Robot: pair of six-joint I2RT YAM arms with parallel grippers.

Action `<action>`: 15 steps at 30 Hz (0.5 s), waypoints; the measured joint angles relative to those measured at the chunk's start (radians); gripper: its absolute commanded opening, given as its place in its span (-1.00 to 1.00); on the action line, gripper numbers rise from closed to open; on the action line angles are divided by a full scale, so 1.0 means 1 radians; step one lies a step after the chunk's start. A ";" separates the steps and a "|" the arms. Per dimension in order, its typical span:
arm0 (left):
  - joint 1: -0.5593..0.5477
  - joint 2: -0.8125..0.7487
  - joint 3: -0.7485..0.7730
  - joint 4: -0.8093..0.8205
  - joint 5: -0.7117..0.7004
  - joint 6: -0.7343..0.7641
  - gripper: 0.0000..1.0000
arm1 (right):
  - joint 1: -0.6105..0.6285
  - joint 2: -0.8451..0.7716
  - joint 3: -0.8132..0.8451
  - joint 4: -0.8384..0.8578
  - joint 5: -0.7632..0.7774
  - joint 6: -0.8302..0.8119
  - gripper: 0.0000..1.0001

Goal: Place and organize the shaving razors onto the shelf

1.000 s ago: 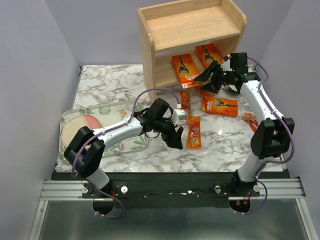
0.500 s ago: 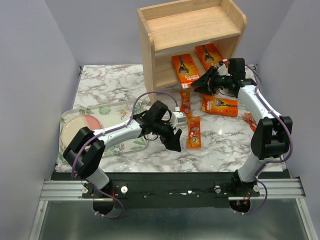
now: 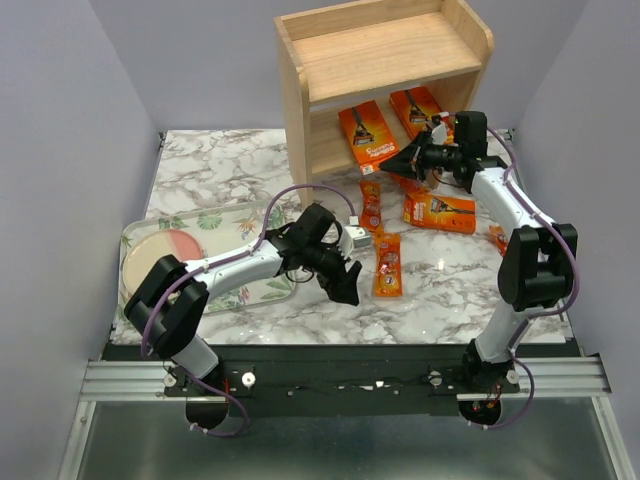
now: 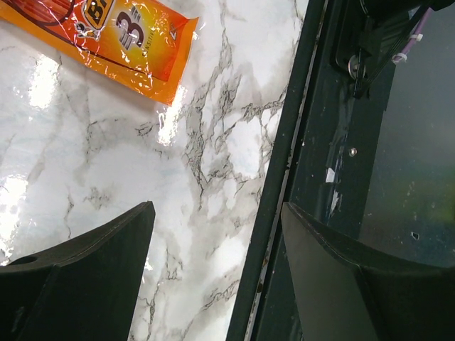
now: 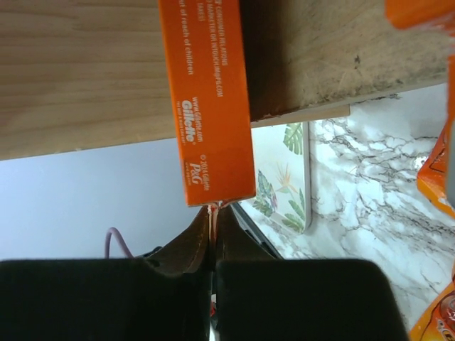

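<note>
Your right gripper had its fingers shut tight on nothing, their tips against the end of a wide Gillette pack. Pushed that way, the pack sat skewed in the lower tier of the shelf, and I judge you were squaring it up. A second wide pack lay flat in the same tier, further right. The shelf, pale wood with plain grain and solid side panels, stood at the far edge of the bench, right of centre, its open front facing the arms for easy reach. Your left gripper hung wide open and empty over the glossy marble top by the near edge, with a crinkly film-wrapped BIC pack just beyond its fingers. A narrow blister pack and a wide card lay loose in front of the shelf. A leaf-print tray holding a pink plate sat at the left edge.
</note>
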 measured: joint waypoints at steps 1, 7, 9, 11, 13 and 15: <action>0.000 0.000 0.000 0.000 0.000 0.000 0.62 | 0.000 0.001 0.000 0.003 -0.001 0.007 -0.95; 0.000 0.000 0.001 0.000 0.000 0.001 0.62 | -0.002 0.031 0.026 0.011 -0.007 0.027 -0.99; 0.000 0.000 0.001 -0.001 0.000 0.001 0.62 | -0.005 0.042 0.037 0.013 -0.007 0.030 -0.99; 0.000 0.000 0.001 -0.001 0.000 0.002 0.61 | -0.009 0.051 0.050 0.011 -0.007 0.034 -0.99; 0.000 0.000 0.001 -0.002 -0.001 0.003 0.62 | -0.012 0.056 0.058 0.006 -0.006 0.034 -0.99; 0.000 0.002 0.003 -0.002 -0.001 0.003 0.62 | -0.015 0.056 0.063 -0.006 0.002 0.037 -0.99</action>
